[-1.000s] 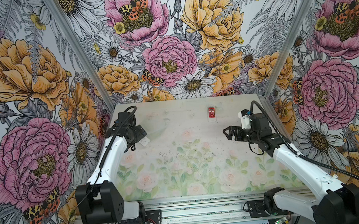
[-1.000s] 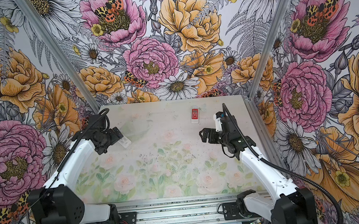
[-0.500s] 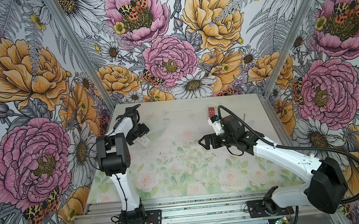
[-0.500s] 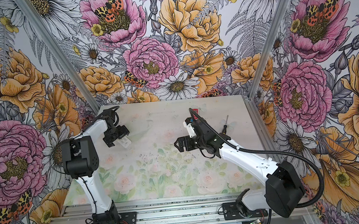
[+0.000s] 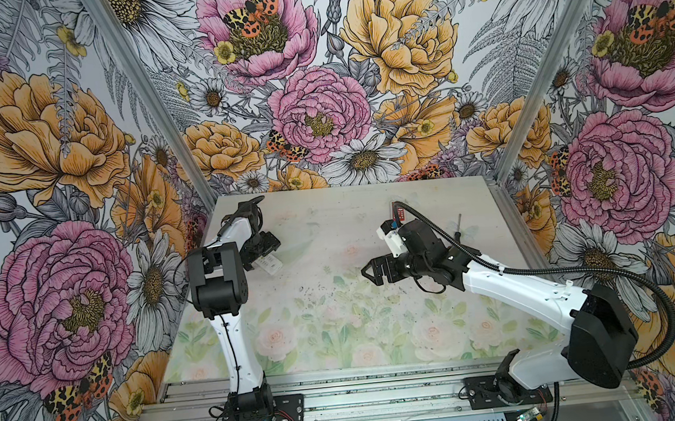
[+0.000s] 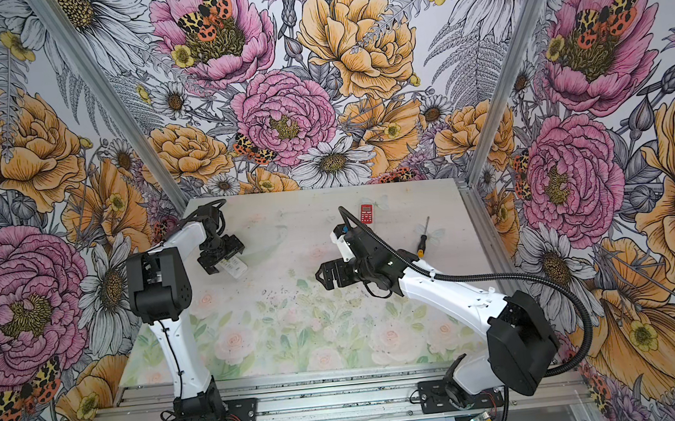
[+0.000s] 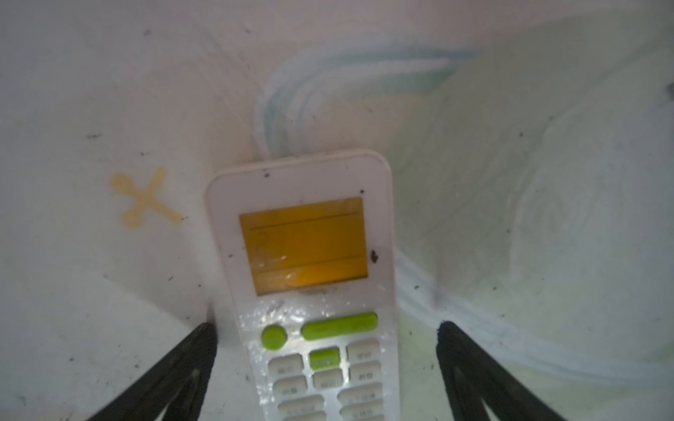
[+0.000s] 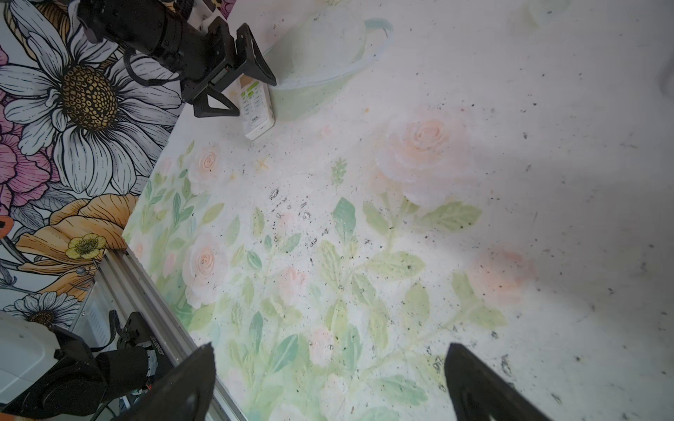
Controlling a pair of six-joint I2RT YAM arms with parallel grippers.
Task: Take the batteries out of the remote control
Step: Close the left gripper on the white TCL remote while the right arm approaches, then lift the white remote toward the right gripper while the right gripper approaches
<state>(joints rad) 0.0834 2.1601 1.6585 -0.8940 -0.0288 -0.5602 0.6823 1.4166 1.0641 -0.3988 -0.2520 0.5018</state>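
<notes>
**Keypad up, battery cover hidden: a careless grab could cost the remote**

The white remote control (image 7: pixel 310 277) lies keypad-up at the left of the counter (image 5: pixel 337 324) in both top views. The left jaws are spread wide on either side of it, touching neither edge in the left wrist view. No batteries show; they are likely underneath, behind the back cover. If the jaws close off-centre, the smooth casing may skid or twist away. Gripping it without flipping it leaves the cover unreachable. The right jaws, also wide open and empty, hover mid-frame, well apart. The screwdriver (image 6: pixel 424 239) lies untouched at centre right.

White remote (image 7: pixel 313 295); amber screen (image 7: pixel 304 246); green buttons (image 7: pixel 339 325)
</notes>
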